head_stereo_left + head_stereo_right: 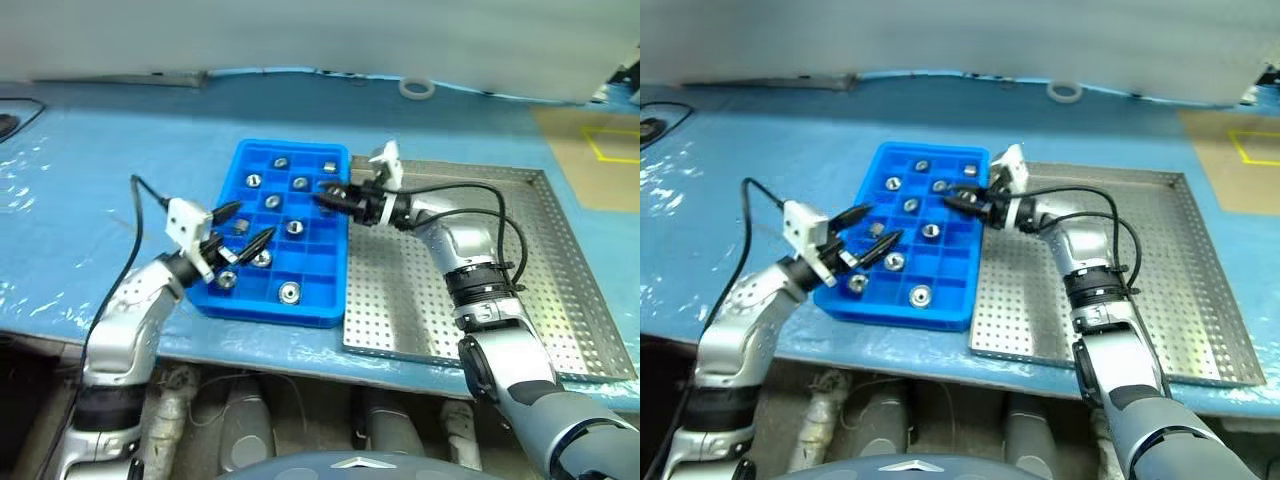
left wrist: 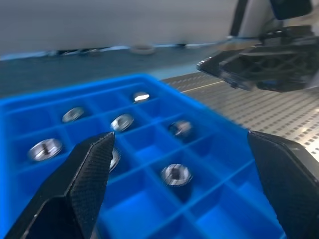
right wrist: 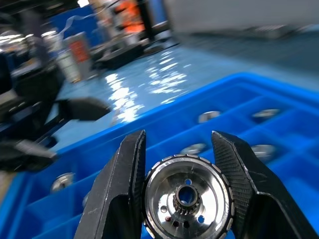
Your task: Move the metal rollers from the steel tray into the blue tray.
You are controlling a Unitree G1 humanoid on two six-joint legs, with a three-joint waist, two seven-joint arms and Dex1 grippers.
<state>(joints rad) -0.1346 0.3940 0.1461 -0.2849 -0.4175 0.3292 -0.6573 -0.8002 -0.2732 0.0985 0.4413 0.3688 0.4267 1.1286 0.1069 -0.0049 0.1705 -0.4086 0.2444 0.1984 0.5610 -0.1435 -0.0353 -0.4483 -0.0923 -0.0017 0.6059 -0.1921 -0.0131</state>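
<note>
Right gripper (image 3: 185,186) clamps a roller (image 3: 187,196) above the blue tray's (image 1: 330,315) right edge beside the steel tray (image 1: 560,300). Left gripper (image 1: 240,232) gapes empty over the blue tray's near-left cells.

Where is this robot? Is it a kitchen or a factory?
More like a workshop or factory bench, I think. A blue tray holds shiny metal rollers in little squares, beside a steel tray full of holes. The right gripper is holding one roller.
</note>
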